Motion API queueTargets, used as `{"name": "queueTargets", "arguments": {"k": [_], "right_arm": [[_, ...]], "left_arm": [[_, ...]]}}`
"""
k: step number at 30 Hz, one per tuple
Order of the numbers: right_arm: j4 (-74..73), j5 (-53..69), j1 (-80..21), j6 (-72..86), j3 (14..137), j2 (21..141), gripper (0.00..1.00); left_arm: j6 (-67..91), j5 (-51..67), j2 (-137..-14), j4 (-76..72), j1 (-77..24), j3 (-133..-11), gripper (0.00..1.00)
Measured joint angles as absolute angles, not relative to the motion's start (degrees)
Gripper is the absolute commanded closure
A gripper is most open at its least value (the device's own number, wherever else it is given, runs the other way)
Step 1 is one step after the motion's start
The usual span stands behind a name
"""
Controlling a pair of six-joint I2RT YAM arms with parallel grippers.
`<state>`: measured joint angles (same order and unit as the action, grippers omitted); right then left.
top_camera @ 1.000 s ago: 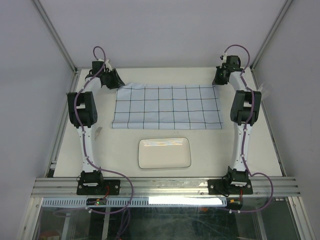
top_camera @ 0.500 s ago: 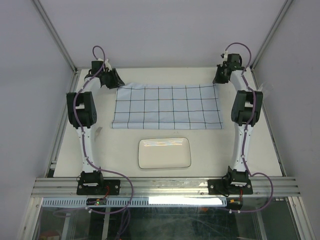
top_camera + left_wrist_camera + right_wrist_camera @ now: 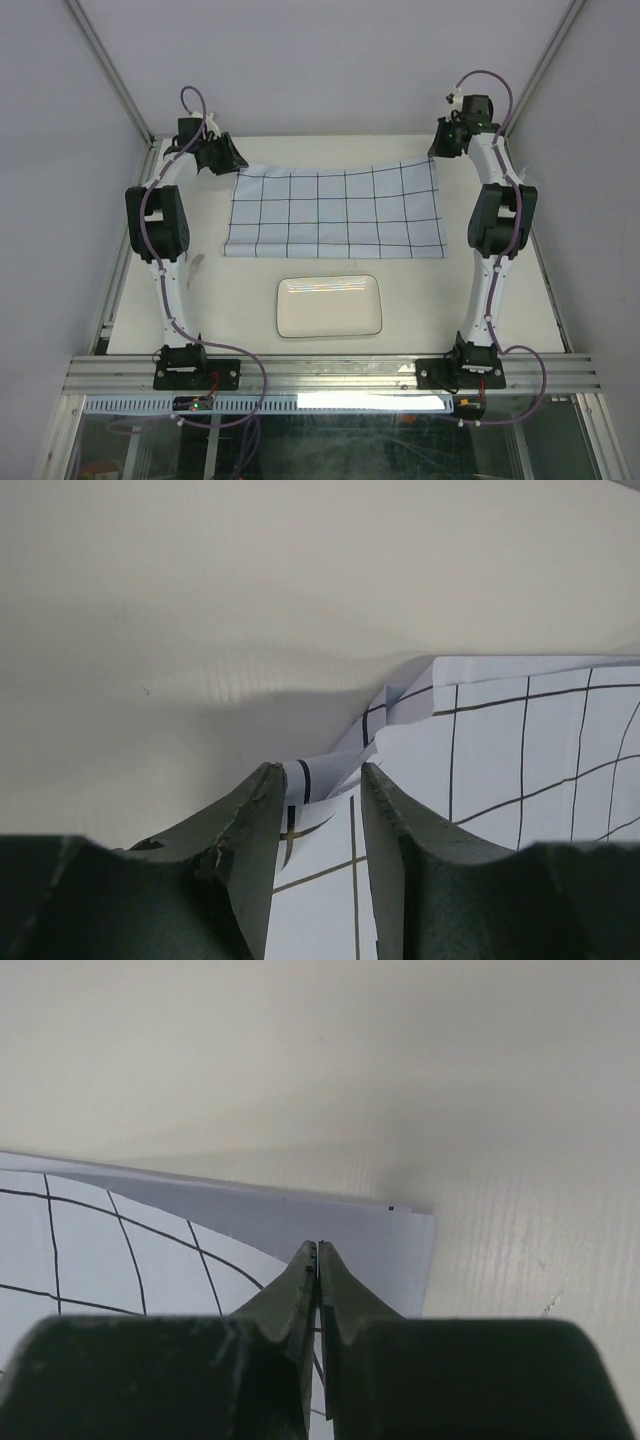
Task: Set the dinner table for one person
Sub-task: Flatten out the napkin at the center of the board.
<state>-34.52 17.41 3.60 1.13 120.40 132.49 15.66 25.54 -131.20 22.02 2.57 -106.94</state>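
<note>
1. One matte cream tabletop (image 3: pixel 420 300), aluminium-edged, spans beneath both arms.
2. One pale-blue grid-lined cloth (image 3: pixel 335 212) lies on its far half, with the far corners raised.
3. One glossy white rounded-rectangular plate (image 3: pixel 329 306) sits just nearer.
4. Two pincers: the left pincer (image 3: pixel 322 780) is part open, over a crumpled cloth corner; the right pincer (image 3: pixel 318 1252) is clamped flat on the other.

The cloth (image 3: pixel 335 210) is pale blue with a dark grid. At its 6 o'clock, the plate (image 3: pixel 329 305) is glossy cream-white. The table (image 3: pixel 240 290) is matte cream and the cables (image 3: pixel 487 72) are purple.
</note>
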Motion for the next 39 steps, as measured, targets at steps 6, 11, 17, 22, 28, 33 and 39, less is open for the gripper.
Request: {"name": "queueTargets", "arguments": {"k": [6, 11, 17, 22, 28, 33, 39], "right_arm": [[-36.5, 18.1, 3.6, 1.1, 118.2, 132.5, 0.96], [-38.2, 18.5, 3.6, 0.9, 115.2, 132.4, 0.97], [-39.8, 18.5, 3.6, 0.9, 113.5, 132.3, 0.97], [-40.2, 18.5, 3.6, 0.6, 113.4, 132.0, 0.99], [-40.8, 18.0, 3.6, 0.3, 113.4, 131.8, 0.99], [-41.8, 17.4, 3.6, 0.3, 113.1, 130.9, 0.99], [-43.8, 17.2, 3.6, 0.0, 112.5, 128.5, 1.00]], "left_arm": [[15.9, 26.2, -129.2, 22.3, 2.6, -100.4, 0.63], [15.9, 27.0, -128.1, 22.8, 2.5, -95.9, 0.63], [15.9, 27.2, -127.1, 22.9, 2.2, -94.5, 0.63], [15.9, 27.2, -127.1, 22.9, 2.2, -94.5, 0.64], [15.8, 27.2, -127.0, 22.9, 2.2, -94.5, 0.65], [15.8, 27.3, -125.6, 23.0, 2.2, -92.7, 0.65], [15.4, 27.8, -121.1, 26.1, 2.2, -90.4, 0.66]]}}
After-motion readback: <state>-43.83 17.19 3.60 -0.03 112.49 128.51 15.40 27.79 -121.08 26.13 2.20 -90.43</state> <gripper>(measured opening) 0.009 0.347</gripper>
